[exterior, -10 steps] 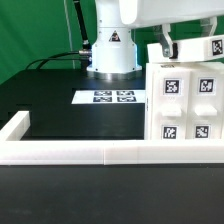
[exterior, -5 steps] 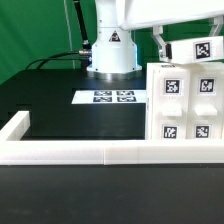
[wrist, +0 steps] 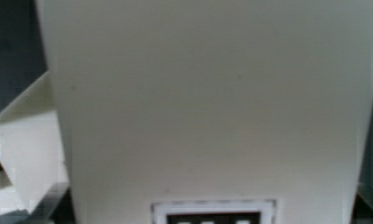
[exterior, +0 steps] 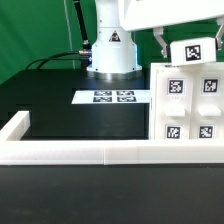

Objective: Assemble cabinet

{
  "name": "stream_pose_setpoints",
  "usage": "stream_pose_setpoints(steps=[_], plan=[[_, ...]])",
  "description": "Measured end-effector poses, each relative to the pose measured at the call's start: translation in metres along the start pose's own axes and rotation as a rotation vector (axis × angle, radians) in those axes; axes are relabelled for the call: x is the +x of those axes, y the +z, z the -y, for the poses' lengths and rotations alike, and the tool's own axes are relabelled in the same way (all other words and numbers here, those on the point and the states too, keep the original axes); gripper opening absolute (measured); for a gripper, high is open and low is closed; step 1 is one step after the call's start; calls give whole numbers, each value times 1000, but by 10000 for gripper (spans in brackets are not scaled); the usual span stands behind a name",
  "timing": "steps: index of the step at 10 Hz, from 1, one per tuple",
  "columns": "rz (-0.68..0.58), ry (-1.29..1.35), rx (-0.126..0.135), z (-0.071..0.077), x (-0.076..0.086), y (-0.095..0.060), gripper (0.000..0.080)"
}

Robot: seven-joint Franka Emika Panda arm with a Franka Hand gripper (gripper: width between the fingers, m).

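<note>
Gripper (exterior: 187,46) closed on tagged panel (exterior: 193,52), held nearly flat just above cabinet body (exterior: 190,105). Body stands on table (exterior: 55,112), ext. view's right, w/ rail (exterior: 80,152) in front, near marker board (exterior: 113,97).

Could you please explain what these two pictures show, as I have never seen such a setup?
This is a white robot arm with a two-finger gripper, building a cabinet from loose parts. One picture comes from a camera off the arm, watching the black table; the other from a camera on the wrist, so close that a plain white tagged surface fills it. On the table, at the exterior view's right, stands the white hollow cabinet body bearing square black-and-white tags; the thin flat white marker board lies fixed near the arm's base. A low white rail borders the table. The gripper seems to hold a small white tagged part, tilted, just above the body.
</note>
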State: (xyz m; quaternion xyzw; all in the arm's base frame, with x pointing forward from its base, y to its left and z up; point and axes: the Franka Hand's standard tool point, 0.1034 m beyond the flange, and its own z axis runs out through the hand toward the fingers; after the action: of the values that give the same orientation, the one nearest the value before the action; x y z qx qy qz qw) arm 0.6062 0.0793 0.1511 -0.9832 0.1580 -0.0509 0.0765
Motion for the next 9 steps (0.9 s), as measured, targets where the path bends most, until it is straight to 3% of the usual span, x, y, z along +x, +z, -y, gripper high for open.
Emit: stream_pose_setpoints(steps=[3,5,9], plan=[[2,196,5,0,0,0,547],[-13,417,29,-2,-2,0,547],[-2,776,51,-3,-4,0,547]])
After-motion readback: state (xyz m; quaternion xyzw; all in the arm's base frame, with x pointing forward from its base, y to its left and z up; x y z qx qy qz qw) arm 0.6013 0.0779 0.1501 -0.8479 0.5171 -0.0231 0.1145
